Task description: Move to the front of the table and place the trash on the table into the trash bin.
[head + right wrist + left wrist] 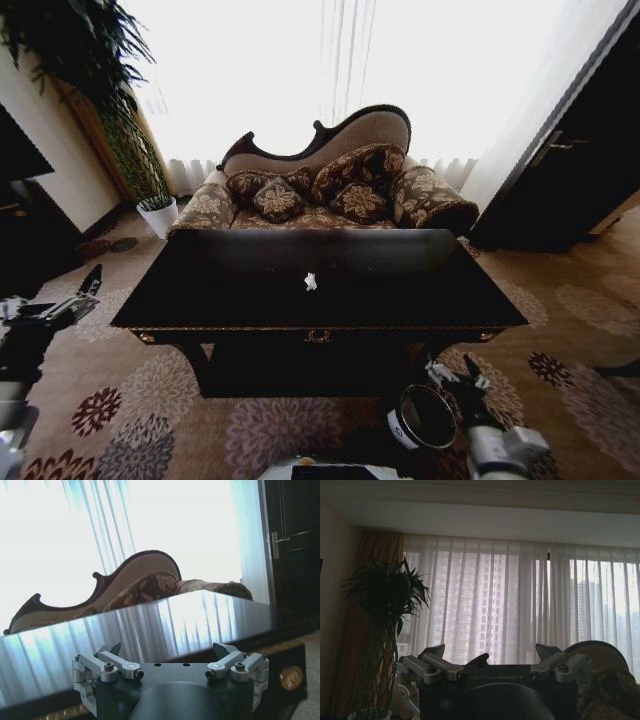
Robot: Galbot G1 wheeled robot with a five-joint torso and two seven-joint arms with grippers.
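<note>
The dark glossy table (400, 290) stands straight ahead, with a gold ornament at its front edge. One small white wad of trash (310, 282) lies near the middle of the top. The round black trash bin (425, 416) with a pale rim sits on the carpet below the table's front right corner. My right gripper (461, 376) hangs beside the bin, open and holding nothing; its wrist view shows the spread fingers (116, 649) at about the height of the tabletop (150, 625). My left gripper (88, 284) is off the table's left end, open (490, 652) and facing the curtains.
A patterned sofa with cushions (330, 190) stands right behind the table. A white plant pot (158, 215) and a tall plant (385, 610) are at the far left. A dark door (590, 150) closes the right side. Flowered carpet (150, 420) lies around the table.
</note>
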